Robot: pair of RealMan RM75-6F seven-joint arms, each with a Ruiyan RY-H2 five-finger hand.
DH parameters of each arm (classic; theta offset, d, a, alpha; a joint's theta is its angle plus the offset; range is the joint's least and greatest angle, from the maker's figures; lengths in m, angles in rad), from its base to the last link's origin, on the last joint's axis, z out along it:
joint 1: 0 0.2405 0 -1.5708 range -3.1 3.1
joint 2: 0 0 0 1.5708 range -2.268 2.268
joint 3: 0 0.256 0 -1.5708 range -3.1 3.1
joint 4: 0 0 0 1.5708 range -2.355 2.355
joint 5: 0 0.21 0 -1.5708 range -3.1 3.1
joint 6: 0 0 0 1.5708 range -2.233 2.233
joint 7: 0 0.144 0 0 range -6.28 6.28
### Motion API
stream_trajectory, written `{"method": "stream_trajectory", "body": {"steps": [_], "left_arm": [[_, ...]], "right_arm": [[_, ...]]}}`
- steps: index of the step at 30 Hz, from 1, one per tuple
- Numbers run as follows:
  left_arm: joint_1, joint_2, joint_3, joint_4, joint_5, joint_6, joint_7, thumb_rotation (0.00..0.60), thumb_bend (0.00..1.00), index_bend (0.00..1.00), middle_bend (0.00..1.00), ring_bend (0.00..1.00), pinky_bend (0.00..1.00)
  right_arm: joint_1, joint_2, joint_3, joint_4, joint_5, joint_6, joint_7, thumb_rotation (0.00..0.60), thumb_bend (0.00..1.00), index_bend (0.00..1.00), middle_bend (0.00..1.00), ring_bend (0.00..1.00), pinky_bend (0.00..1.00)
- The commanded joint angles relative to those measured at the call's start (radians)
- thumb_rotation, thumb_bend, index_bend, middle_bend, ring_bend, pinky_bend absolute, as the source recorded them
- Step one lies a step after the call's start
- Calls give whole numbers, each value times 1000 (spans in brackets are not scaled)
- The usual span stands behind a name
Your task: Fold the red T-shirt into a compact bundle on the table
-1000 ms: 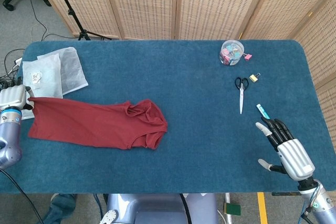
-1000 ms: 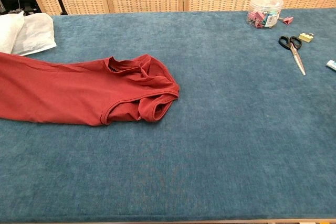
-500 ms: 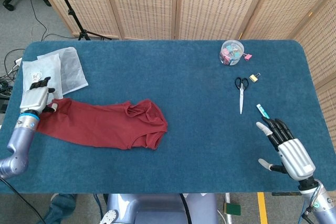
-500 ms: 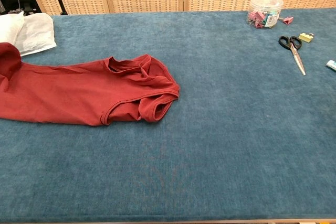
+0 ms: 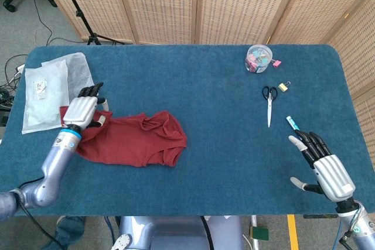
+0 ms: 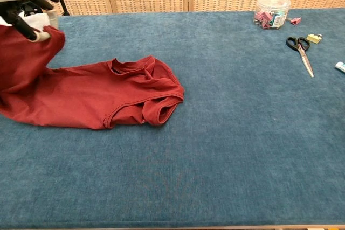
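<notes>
The red T-shirt (image 5: 137, 139) lies on the left half of the blue table (image 5: 222, 144), its collar end bunched toward the middle. My left hand (image 5: 82, 111) grips the shirt's left end and holds it lifted off the table, folded over toward the collar. In the chest view the same left hand (image 6: 24, 1) shows at the top left corner with red T-shirt (image 6: 91, 98) cloth hanging from it. My right hand (image 5: 322, 165) hovers open near the table's front right, far from the shirt, fingers spread and empty.
Clear plastic bags (image 5: 53, 86) lie at the far left. Scissors (image 5: 269, 102), a small yellow clip (image 5: 283, 86), a tub of binder clips (image 5: 258, 58) and a small pen-like item (image 5: 293, 124) sit on the right half. Wicker screens stand behind the table.
My left hand has carried the shirt's left end up and rightward over the shirt, shortening the spread cloth. The right hand has barely moved.
</notes>
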Motion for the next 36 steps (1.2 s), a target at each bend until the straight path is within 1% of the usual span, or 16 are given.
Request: {"method": "stream_trajectory", "body": {"steps": [1, 13, 17, 21, 30, 36], "left_arm": [[-36, -45, -3, -7, -28, 24, 35, 600, 762, 742, 0, 0, 0], [-103, -154, -4, 35, -79, 59, 99, 600, 762, 742, 0, 0, 0], [-132, -198, -14, 65, -83, 67, 115, 600, 761, 742, 0, 0, 0], [-150, -224, -17, 81, -81, 66, 119, 600, 762, 742, 0, 0, 0], [-208, -315, -29, 159, -133, 63, 167, 600, 760, 742, 0, 0, 0], [-228, -374, -27, 230, -128, 50, 159, 600, 754, 742, 0, 0, 0]], "right_arm": [[-1, 2, 1, 1, 2, 1, 5, 600, 184, 0, 0, 0, 0], [1, 6, 3, 4, 5, -1, 18, 600, 186, 0, 0, 0, 0], [0, 8, 3, 4, 5, 1, 27, 600, 186, 0, 0, 0, 0], [0, 10, 4, 5, 8, 2, 34, 600, 185, 0, 0, 0, 0], [2, 15, 5, 8, 11, -2, 52, 600, 185, 0, 0, 0, 0], [4, 17, 6, 10, 12, -3, 63, 600, 184, 0, 0, 0, 0]]}}
